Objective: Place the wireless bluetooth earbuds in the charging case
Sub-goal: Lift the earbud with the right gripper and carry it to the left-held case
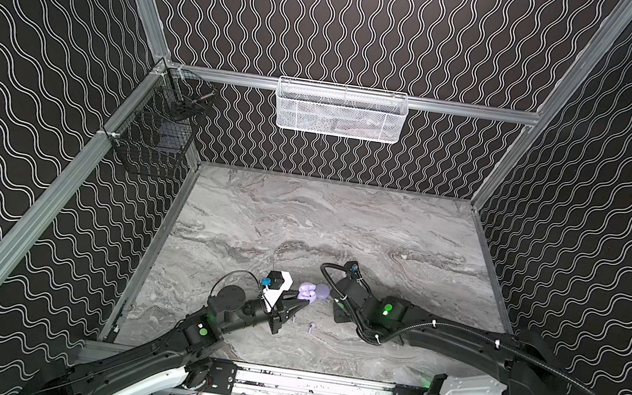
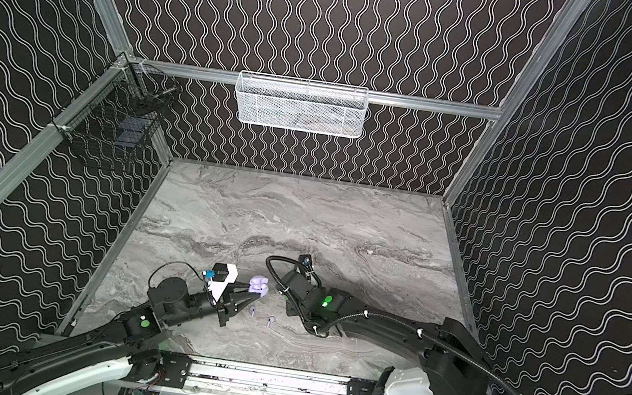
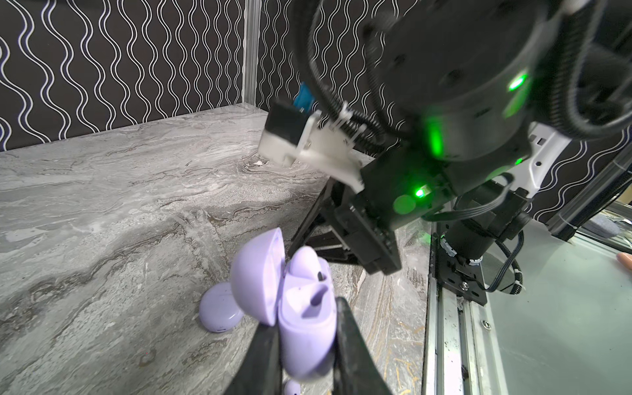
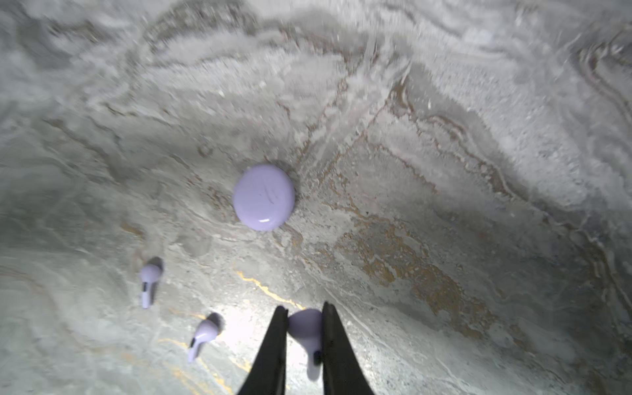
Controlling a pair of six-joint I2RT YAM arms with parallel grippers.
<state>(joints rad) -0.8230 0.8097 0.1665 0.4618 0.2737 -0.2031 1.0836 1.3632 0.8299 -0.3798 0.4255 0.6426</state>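
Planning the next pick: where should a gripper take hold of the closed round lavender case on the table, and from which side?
I'd grip the closed case across its widest rim, coming straight down from above. It lies flat on the marble table, a low smooth dome without handle or ledge, so only its opposite sides offer purchase, and nothing crowds it.
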